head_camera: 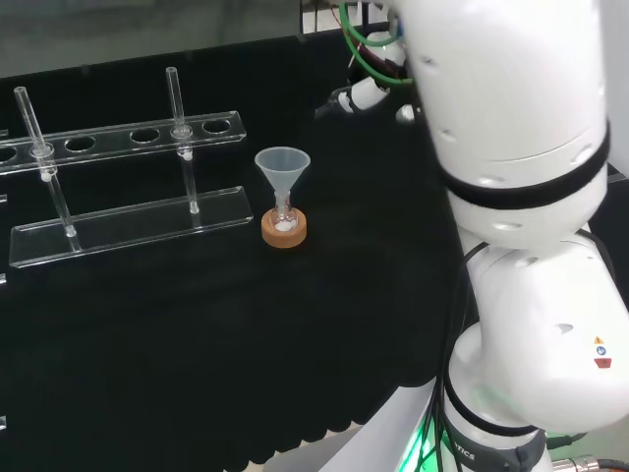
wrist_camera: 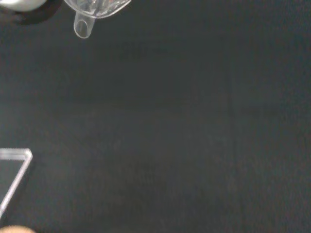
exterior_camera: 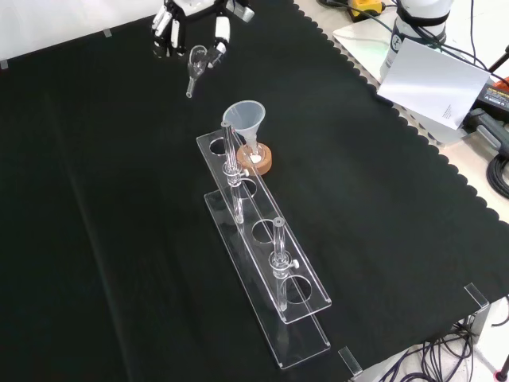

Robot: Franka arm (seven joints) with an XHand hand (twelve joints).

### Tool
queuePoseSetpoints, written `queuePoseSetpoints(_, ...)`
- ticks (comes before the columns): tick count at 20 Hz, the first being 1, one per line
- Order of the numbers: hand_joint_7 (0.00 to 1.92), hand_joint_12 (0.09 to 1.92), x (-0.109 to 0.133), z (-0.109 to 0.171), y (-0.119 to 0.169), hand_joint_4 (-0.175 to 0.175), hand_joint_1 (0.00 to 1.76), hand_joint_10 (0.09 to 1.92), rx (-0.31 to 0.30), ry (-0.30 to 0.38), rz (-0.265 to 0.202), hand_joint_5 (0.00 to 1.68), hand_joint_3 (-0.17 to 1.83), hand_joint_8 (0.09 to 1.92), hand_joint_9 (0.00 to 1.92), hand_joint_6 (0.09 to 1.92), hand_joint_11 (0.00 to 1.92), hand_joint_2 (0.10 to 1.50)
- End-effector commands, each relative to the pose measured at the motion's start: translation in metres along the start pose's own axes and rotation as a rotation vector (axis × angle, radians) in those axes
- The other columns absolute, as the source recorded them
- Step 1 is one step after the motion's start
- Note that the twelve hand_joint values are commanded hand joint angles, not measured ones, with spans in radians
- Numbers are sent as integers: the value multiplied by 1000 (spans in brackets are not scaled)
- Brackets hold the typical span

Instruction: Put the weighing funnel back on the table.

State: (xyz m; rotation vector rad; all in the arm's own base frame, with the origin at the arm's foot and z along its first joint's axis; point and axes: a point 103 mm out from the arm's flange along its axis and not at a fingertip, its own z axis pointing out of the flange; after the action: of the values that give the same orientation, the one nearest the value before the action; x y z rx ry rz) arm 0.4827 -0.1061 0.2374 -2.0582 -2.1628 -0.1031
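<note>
Curled fingers of the hand (exterior_camera: 215,24) pinch the weighing funnel (exterior_camera: 196,65) at the front view's top left, stem hanging down above the black cloth (exterior_camera: 103,199). Rightward, the funnel (exterior_camera: 245,118) stands in a flask on a cork ring (exterior_camera: 260,163), just beside the clear tube rack (exterior_camera: 306,298).

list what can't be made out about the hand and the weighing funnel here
1. Front view: the palm of the hand is cut off by the top edge.
2. Wrist view: the bowl of the weighing funnel is cut off by the picture's edge, so any contents cannot be told.
3. Its height above the cloth: no view shows the gap side-on.
4. Head view: the flask under the funnel is too small to tell its contents.
</note>
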Motion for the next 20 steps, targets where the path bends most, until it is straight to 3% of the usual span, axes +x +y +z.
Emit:
queuePoseSetpoints(1, 618, 1228, -80, 88, 45, 175, 1114, 421, -25, 173, 79, 1250, 714, 606, 936, 742, 631, 637)
queuePoseSetpoints(20, 618, 1217, -105, 124, 47, 175, 1115, 419, -1, 192, 113, 1254, 712, 606, 945, 734, 646, 636)
